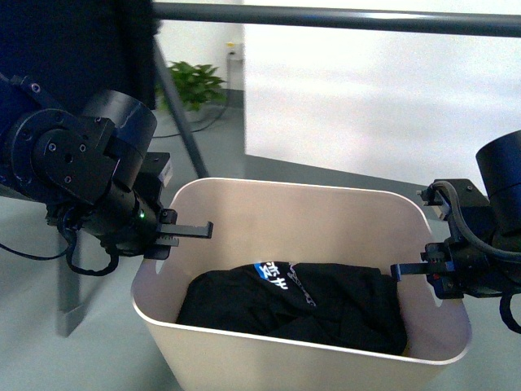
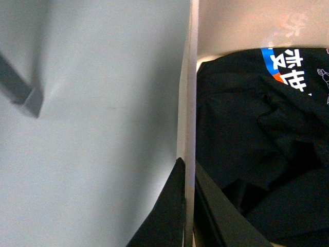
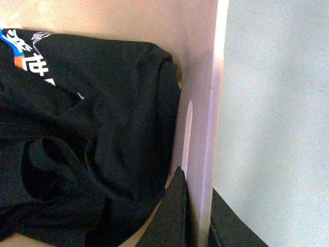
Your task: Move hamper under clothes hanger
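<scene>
The cream hamper (image 1: 309, 216) fills the lower middle of the front view, with black clothes (image 1: 293, 305) inside it. My left gripper (image 1: 175, 236) is shut on the hamper's left rim and my right gripper (image 1: 411, 270) on its right rim. In the left wrist view the rim (image 2: 189, 103) runs between the fingers of the left gripper (image 2: 187, 170). The right wrist view shows the wall (image 3: 211, 103) pinched by the right gripper (image 3: 198, 190). The clothes hanger's dark rail (image 1: 342, 18) crosses the top of the front view, above and beyond the hamper, on a slanted leg (image 1: 181, 122).
A dark panel (image 1: 73, 49) stands at the upper left, a potted plant (image 1: 195, 81) behind the leg, and a white wall (image 1: 383, 106) beyond the hamper. A grey post (image 1: 72, 301) rises left of the hamper. A grey foot (image 2: 20, 92) rests on the floor.
</scene>
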`<move>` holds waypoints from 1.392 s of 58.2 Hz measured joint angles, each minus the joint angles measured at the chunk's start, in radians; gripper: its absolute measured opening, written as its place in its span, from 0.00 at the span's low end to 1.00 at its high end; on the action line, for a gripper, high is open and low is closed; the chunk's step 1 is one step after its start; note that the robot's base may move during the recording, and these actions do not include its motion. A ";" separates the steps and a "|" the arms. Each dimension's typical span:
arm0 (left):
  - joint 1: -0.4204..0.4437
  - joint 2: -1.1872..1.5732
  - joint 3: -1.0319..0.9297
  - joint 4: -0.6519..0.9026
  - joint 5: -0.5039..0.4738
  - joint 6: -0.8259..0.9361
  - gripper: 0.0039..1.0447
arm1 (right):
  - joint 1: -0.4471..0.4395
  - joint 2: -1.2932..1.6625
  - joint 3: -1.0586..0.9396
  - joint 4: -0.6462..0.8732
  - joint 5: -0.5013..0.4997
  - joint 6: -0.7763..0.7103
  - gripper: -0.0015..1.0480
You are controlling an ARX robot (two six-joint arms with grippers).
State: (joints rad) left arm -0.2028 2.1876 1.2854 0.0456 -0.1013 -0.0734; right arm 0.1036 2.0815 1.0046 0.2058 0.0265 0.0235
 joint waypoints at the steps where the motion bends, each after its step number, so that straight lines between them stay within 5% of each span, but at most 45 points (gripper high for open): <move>1: 0.000 0.000 0.000 0.000 0.000 0.000 0.04 | 0.000 0.000 0.000 0.000 0.000 0.000 0.03; 66: 0.001 -0.002 0.001 0.000 0.000 0.000 0.04 | 0.001 -0.004 -0.003 0.000 0.003 0.000 0.03; 72: -0.008 -0.002 -0.064 0.190 -0.061 -0.009 0.04 | -0.001 -0.004 -0.004 0.002 0.007 0.004 0.03; 81: -0.014 0.029 -0.070 0.357 -0.076 -0.013 0.04 | 0.020 0.037 -0.033 0.242 0.119 0.100 0.03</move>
State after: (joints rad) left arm -0.2165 2.2166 1.2156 0.4026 -0.1772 -0.0868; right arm 0.1238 2.1181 0.9718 0.4480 0.1452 0.1234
